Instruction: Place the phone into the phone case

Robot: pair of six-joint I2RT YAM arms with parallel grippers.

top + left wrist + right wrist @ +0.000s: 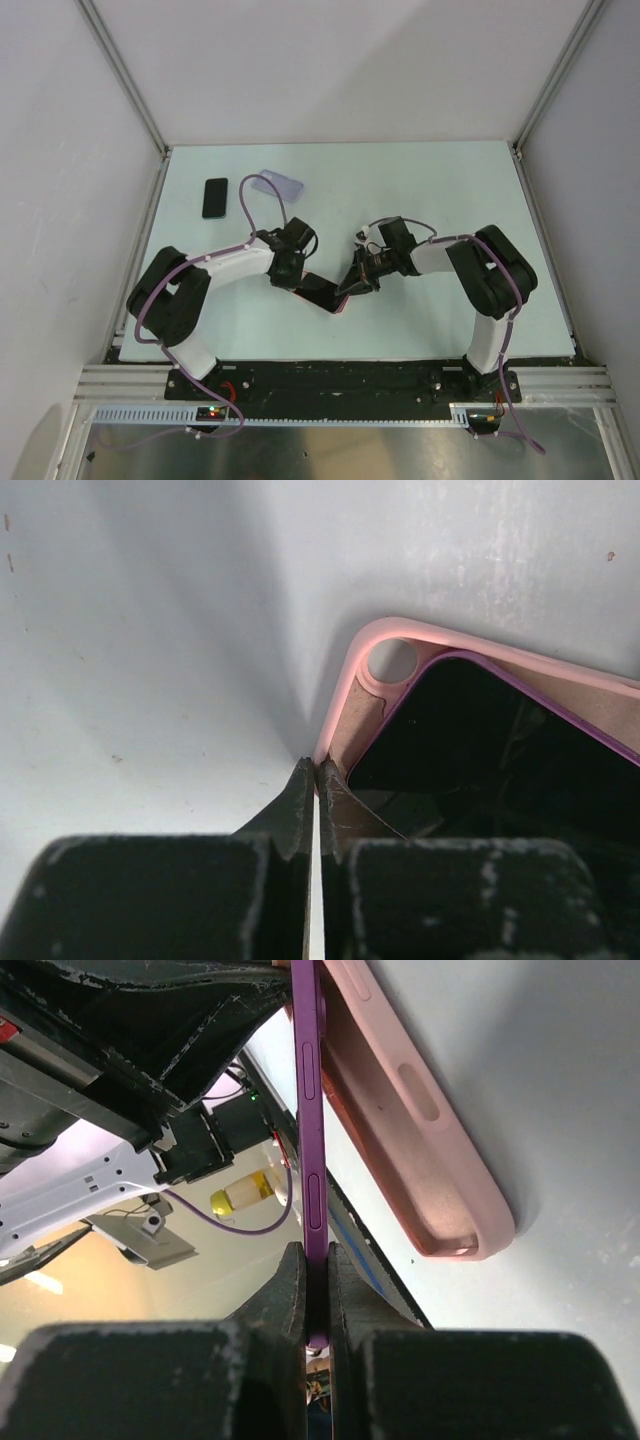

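Gripping at mid-table: both arms meet over the near middle of the table [420, 190], wrists angled toward each other.

Left gripper [316, 780]: jaws nearly together, pinching the thin side wall of the pink case [352, 695] near its camera-hole corner. Only a sliver of gap shows between the fingers [296, 805].

Right gripper [317, 1265]: jaws clamped flat on the purple phone [311, 1110], seen edge-on with its side buttons facing the camera.

Phone position: not seated. From the right wrist, the phone stands off the case [420, 1120] at the near end, and the gap narrows toward the far end, where the left arm's black parts hide the join. From the left wrist, the dark screen [480, 750] lies over the case's opening, its corner just beside the camera hole, with a strip of tan lining showing between the phone's purple edge and the pink rim.

Whether the case's back touches the table, I cannot tell.

Also on the table, far left: a black phone [215, 197], lying flat. Just to its right is a clear case [279, 186]. Both are well apart from the grippers.
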